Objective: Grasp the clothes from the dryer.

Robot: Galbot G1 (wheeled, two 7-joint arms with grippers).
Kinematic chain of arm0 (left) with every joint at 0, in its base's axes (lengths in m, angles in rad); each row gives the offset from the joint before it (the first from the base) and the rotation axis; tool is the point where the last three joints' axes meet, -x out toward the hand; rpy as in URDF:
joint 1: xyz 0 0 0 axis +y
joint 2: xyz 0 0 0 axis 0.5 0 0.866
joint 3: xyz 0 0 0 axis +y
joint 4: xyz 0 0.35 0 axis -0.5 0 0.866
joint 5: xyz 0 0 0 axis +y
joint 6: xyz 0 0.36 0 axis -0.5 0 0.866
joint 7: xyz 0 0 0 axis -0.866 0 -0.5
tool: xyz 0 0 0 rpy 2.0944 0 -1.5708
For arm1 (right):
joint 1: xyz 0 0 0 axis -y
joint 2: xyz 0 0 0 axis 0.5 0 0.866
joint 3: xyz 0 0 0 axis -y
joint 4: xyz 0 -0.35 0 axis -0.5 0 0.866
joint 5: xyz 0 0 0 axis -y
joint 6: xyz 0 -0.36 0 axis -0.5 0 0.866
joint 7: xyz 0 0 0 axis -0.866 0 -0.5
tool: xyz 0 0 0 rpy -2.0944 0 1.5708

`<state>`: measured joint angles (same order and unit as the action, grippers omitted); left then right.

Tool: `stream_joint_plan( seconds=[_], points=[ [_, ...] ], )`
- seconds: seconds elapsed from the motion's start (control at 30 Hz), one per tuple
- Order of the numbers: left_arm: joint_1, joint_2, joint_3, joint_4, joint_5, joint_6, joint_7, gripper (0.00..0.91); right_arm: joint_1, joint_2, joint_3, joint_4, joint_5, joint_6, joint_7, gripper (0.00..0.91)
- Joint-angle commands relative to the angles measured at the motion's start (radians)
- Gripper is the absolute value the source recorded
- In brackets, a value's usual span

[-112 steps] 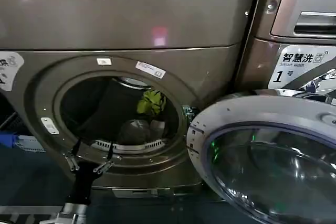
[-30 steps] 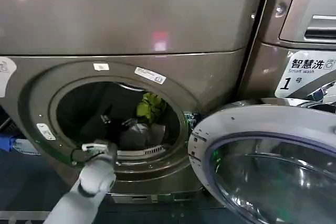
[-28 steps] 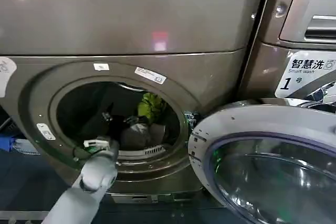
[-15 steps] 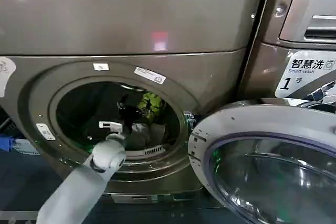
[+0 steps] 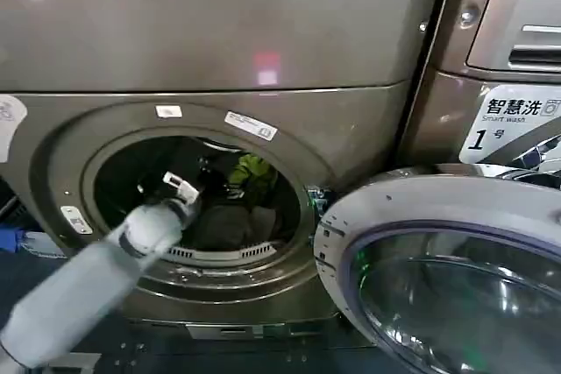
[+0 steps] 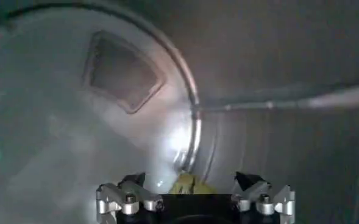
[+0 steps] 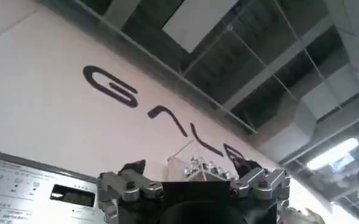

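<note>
The dryer [image 5: 219, 41] stands with its round door [image 5: 447, 278] swung wide open to the right of the porthole. The left arm reaches in through the porthole from the lower left, and the left pincer [image 5: 210, 183] is deep inside the drum, up near the lime yellow-green cloth [image 5: 252, 166], which sits toward the back of the drum, right of centre. Below it, on the drum floor, lies a pale grey cloth [image 5: 230, 225].

In the left wrist view the left pincer [image 6: 191, 193] has its two fingers [image 6: 125, 198] spread well apart, with nothing clamped between them. A bit of the yellow-green cloth [image 6: 185, 184] shows just between and beyond the fingers; whether it touches them cannot be told. Beyond lies the pale drum wall [image 6: 75, 122] with a raised paddle [image 6: 121, 70].

The right pincer [image 7: 190, 182] is held away from the dryer, pointing upward toward a white wall [image 7: 45, 115] with dark lettering and a ceiling; its fingers stand apart and hold nothing.
</note>
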<state>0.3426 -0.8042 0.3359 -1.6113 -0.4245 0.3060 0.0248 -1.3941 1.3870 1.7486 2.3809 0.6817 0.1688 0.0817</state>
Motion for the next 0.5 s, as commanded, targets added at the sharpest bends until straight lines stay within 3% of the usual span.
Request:
stream_joint_plan(
  seconds=[0.03, 0.33, 0.5],
  points=[
    [-0.348, 0.082, 0.315, 0.185, 0.214, -0.206, 0.358, 0.907, -0.003, 0.004, -0.009, 0.002, -0.001, 0.003, -0.003, 0.907],
    [-0.533, -0.019, 0.528, 0.339, 0.412, -0.329, 0.585, 0.907, -0.013, 0.010, -0.002, 0.002, 0.002, 0.012, -0.007, 0.907],
    [-0.638, -0.063, 0.656, 0.387, 0.371, -0.301, 0.658, 0.907, -0.016, 0.018, -0.003, 0.001, 0.002, 0.020, -0.011, 0.907]
  ],
)
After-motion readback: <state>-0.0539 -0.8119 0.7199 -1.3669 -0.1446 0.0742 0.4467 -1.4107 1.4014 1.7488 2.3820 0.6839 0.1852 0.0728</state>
